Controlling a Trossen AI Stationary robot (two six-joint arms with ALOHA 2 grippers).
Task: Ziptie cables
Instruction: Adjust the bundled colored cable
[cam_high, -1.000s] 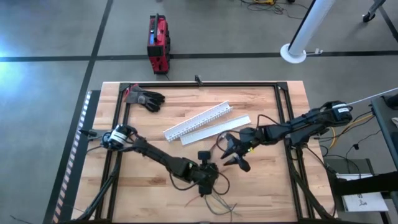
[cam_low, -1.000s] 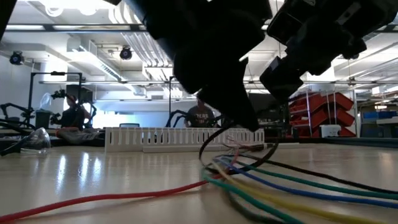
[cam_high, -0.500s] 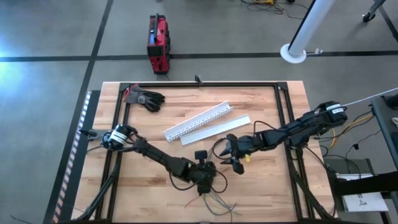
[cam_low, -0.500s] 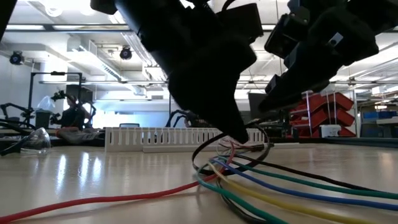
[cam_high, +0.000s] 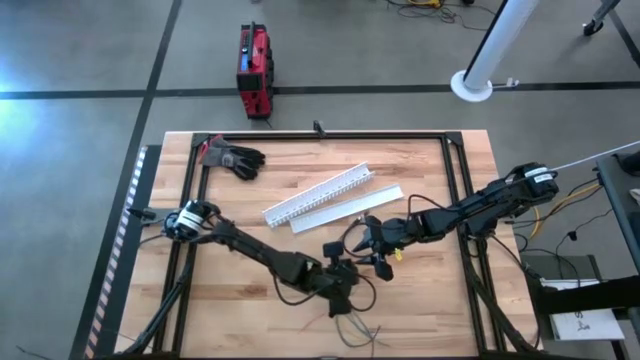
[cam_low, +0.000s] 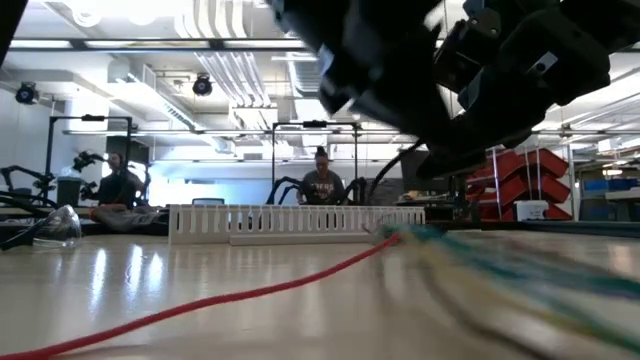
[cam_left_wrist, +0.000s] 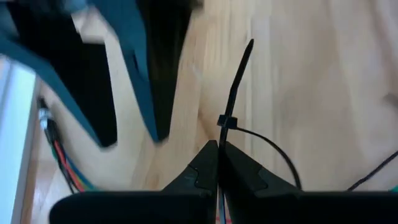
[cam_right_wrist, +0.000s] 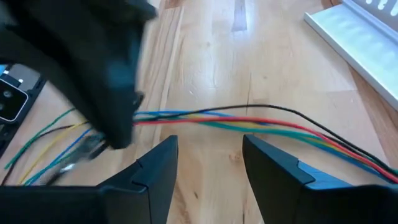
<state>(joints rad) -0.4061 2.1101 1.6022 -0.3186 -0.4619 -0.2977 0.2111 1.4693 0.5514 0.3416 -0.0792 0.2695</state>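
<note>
The cables (cam_right_wrist: 249, 119) are a bunch of thin green, red, blue, yellow and dark wires. They run over the wood to my left gripper (cam_high: 342, 280), and their loose ends (cam_high: 352, 325) fan out toward the near edge. In the low view the cables (cam_low: 480, 270) are blurred. My left gripper (cam_left_wrist: 217, 150) is shut on a black zip tie (cam_left_wrist: 231, 106). My right gripper (cam_high: 372, 250) stands open just beyond the left one; its fingers (cam_right_wrist: 149, 171) sit on either side of the bunch without touching it. My left gripper pinches the zip tie's strap just under its small head (cam_left_wrist: 225, 127) between its two shut fingertips. The free tail (cam_left_wrist: 244, 65) sticks out past the fingers, and a loop (cam_left_wrist: 277, 152) curves off to one side. I cannot tell whether the fingers also hold wires.
A white slotted channel (cam_high: 320, 193) and its flat lid (cam_high: 348, 208) lie slantwise at mid-table, beyond both grippers. A black glove (cam_high: 236, 159) lies at the far left corner. A black frame (cam_high: 330, 134) borders the table. A red box (cam_high: 254, 70) stands on the floor. People sit in the room behind.
My left gripper has risen from the table and shifted a little toward the right gripper, drawing the bunch of wires up and along with it. My right gripper has moved a little toward the table's left, closer to the left gripper.
</note>
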